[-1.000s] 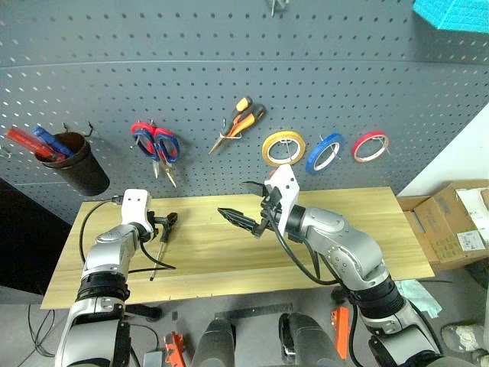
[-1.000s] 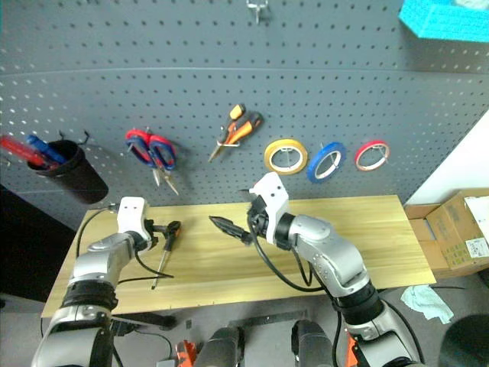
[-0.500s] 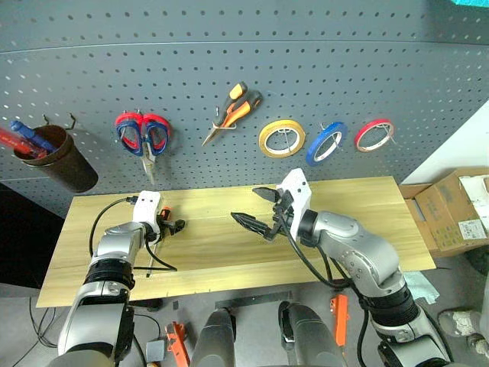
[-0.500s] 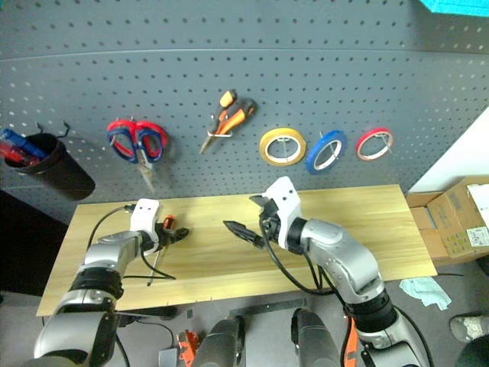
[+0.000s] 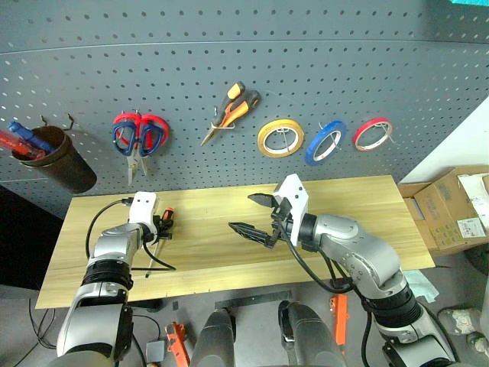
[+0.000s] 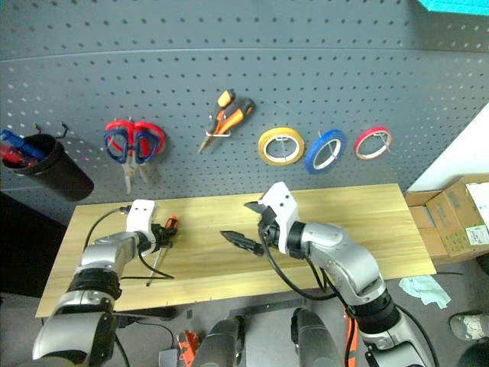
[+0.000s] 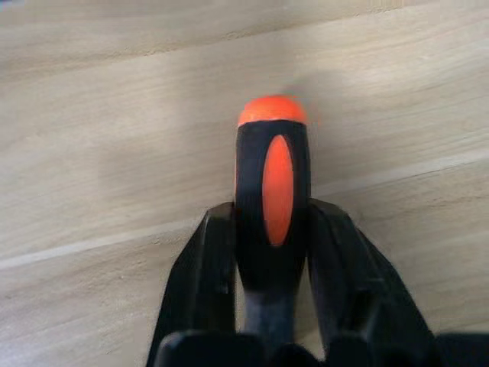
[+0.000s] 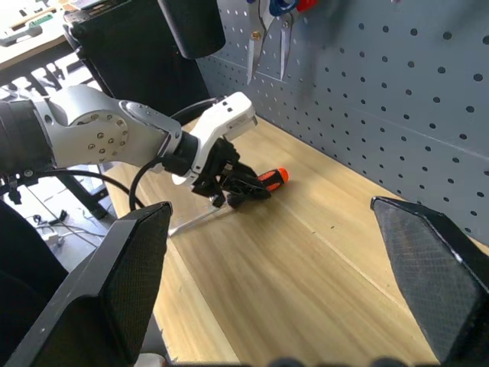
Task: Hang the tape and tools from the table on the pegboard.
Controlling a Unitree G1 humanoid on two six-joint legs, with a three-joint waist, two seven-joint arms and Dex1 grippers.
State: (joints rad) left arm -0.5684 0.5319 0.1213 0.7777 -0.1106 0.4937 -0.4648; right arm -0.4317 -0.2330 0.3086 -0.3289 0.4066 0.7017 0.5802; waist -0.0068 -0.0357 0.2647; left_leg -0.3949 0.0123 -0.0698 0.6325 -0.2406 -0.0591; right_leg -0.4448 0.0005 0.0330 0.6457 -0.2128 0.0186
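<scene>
a light wooden table (image 5: 351,202) with plank grain stands against a dark grey pegboard (image 5: 229,69) dotted with holes and hooks; a white wall and a cardboard box (image 5: 451,214) lie off to the right, and grey floor shows below the table's front edge. the left gripper (image 7: 269,229) is down at the table's left end, its two black fingers (image 7: 200,275) clamped on the orange-and-black handle of the screwdriver (image 7: 271,191), whose orange cap pokes out past the fingertips while its thin shaft (image 6: 157,267) slants back toward the table's front edge, the tip on the wood. the right gripper (image 5: 258,218) hangs above the middle of the table with its jaws spread wide and nothing between them. on the pegboard hang, from left to right, a dark cup (image 5: 57,157) holding red and blue tools, red-handled scissors (image 5: 137,138), the small pliers (image 5: 229,111) with orange-and-black handles, a yellow roll (image 5: 281,139), the blue roll of tape (image 5: 324,142) and a thin red roll (image 5: 373,134). a black cable (image 5: 103,218) loops beside the left wrist, and nothing stands between the screwdriver and the board.
</scene>
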